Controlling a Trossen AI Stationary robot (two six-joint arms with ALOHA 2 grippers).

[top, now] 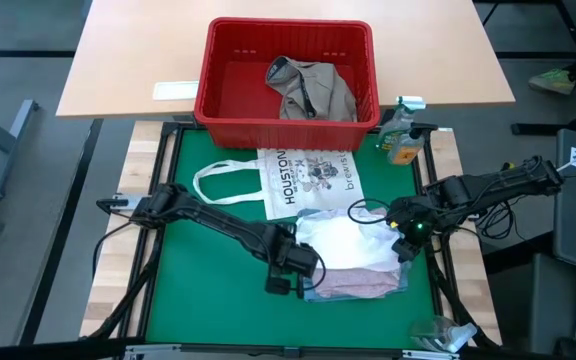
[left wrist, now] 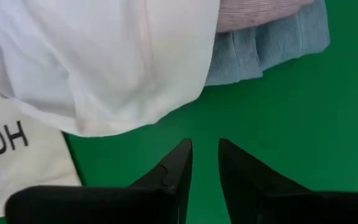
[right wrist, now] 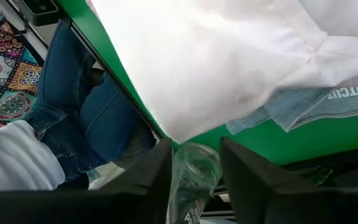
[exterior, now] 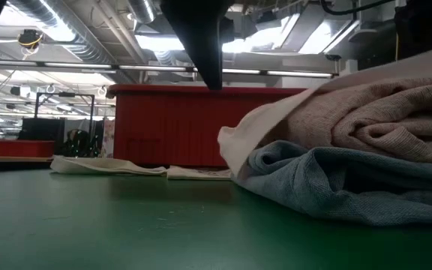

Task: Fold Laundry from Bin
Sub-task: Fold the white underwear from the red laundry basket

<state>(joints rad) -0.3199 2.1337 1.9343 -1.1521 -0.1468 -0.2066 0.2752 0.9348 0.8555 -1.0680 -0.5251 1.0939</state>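
A: Stacked laundry (top: 353, 262) down at the near right of the green worktop (top: 218, 310): white piece (top: 353, 240) on top, pink (top: 353, 283) and blue under it. One khaki-grey garment (top: 313, 88) left in the red bin (top: 218, 75) at the far edge.

B: Left pincer (top: 303, 275) right at the pile's left edge, fingers (left wrist: 176, 168) slightly apart over bare green, pinching nothing.

A: Right pincer (top: 406, 240) on the opposite edge, also spread and empty, white cloth (right wrist: 229, 62) just ahead of its tips.

B: Stack's long axis running side to side, square between the two pincers. Tote bag (top: 308, 180) lying flat between pile and bin.

A: Looks like this fold is finished. Next reach likely with the left pincer to the white cloth's left edge. Khaki piece sitting in the bin's right half, so probably nearer the right arm.
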